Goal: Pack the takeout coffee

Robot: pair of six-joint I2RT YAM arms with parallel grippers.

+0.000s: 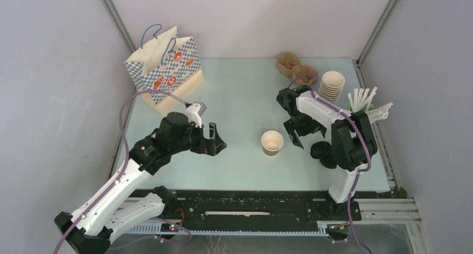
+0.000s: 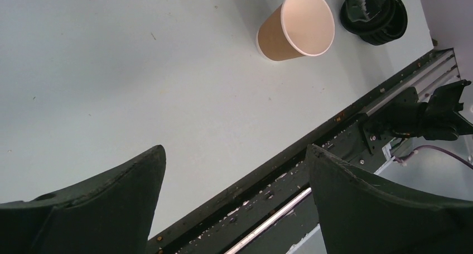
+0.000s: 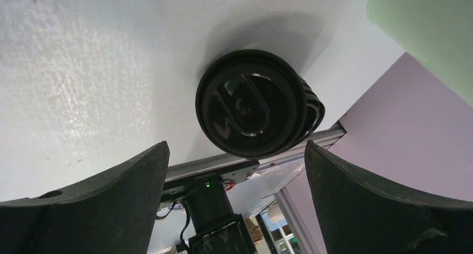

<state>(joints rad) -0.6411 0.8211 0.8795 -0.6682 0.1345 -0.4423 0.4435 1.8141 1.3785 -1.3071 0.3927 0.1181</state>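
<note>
Plain brown cup (image 1: 272,143); bag (image 1: 167,70) blue-checked, print too small.

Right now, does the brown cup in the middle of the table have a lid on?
No, the brown cup stands open with its white inside showing, and the black lids sit beside it.

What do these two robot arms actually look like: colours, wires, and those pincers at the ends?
Both the left arm and right arm have white shell segments joined by chunky black joints. A thin purple cable loops along each. The left gripper and right gripper each end in two broad, matt black fingers with curved, tapering tips.
</note>
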